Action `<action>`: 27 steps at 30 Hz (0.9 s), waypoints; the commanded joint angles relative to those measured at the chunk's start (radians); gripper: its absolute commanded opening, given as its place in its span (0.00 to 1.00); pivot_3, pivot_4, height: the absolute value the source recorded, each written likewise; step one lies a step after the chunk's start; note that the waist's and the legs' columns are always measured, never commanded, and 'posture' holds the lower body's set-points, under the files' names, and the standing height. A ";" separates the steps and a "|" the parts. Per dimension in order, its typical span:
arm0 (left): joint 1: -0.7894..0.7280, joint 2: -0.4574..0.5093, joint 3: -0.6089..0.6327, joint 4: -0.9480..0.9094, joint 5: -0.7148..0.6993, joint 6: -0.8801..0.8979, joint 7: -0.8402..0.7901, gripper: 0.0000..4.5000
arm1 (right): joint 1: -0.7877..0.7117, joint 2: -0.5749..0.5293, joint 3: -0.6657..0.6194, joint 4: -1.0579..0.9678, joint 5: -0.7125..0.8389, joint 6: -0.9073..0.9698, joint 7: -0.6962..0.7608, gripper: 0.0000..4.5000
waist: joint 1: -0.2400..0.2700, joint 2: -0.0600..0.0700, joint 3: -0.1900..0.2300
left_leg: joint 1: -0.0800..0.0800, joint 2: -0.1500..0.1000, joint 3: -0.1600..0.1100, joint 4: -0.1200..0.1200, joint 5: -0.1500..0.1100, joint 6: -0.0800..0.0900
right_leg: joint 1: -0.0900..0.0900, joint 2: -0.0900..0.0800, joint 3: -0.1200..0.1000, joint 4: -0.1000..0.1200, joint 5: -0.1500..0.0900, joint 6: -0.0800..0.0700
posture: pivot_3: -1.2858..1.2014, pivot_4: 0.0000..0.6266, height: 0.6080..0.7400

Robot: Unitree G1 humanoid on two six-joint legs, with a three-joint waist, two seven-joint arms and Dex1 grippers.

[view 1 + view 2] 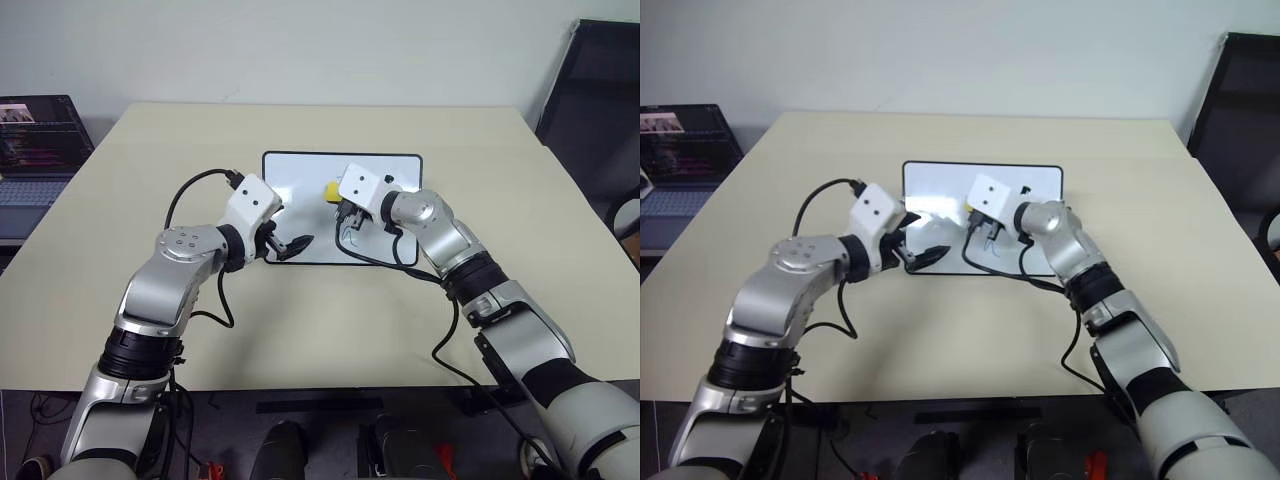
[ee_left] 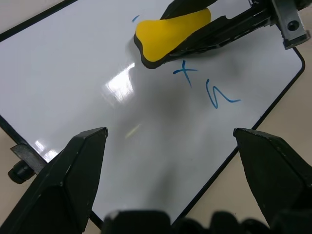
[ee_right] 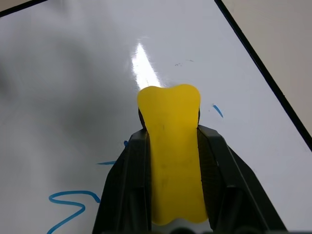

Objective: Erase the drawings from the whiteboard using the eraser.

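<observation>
The drawings (image 2: 207,83) read as a blue "x" and a wavy "n"-like mark. The right gripper (image 3: 171,141) clamps the eraser (image 3: 171,146) over the middle of the whiteboard (image 1: 300,170), the marks just at its 6 o'clock. The left gripper (image 2: 170,141) is spread wide, empty, over the board's near edge.

table (image 1: 300,320): beige | laptop (image 1: 35,150): left edge, open | chair (image 1: 600,110): black, right

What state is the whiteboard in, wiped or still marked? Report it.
Still marked. Blue drawings remain on the whiteboard beside the eraser, which the right end effector grips.
</observation>
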State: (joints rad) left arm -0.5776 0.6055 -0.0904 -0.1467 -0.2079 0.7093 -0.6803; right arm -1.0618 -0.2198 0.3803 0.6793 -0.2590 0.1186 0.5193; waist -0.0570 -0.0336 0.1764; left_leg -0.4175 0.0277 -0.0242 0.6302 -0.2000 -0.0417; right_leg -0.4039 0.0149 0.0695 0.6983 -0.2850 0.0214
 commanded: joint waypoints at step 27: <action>0.019 0.017 0.010 -0.033 0.013 -0.019 -0.014 1.00 | 0.000 0.001 -0.071 0.004 -0.010 0.024 0.000 0.21 | 0.000 0.000 0.000 | 0.000 0.000 0.000 0.000 0.001 -0.001 | 0.000 0.000 0.001 0.000 0.000 0.000 | 0.52 0.24 1.00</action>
State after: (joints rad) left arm -0.5536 0.6093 -0.0921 -0.1472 -0.1977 0.7076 -0.6898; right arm -1.0824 -0.2163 0.3282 0.7039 -0.2872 0.1208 0.5030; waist -0.0568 -0.0337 0.1763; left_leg -0.4171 0.0278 -0.0238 0.6298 -0.1987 -0.0423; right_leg -0.4037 0.0152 0.0702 0.6978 -0.2849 0.0213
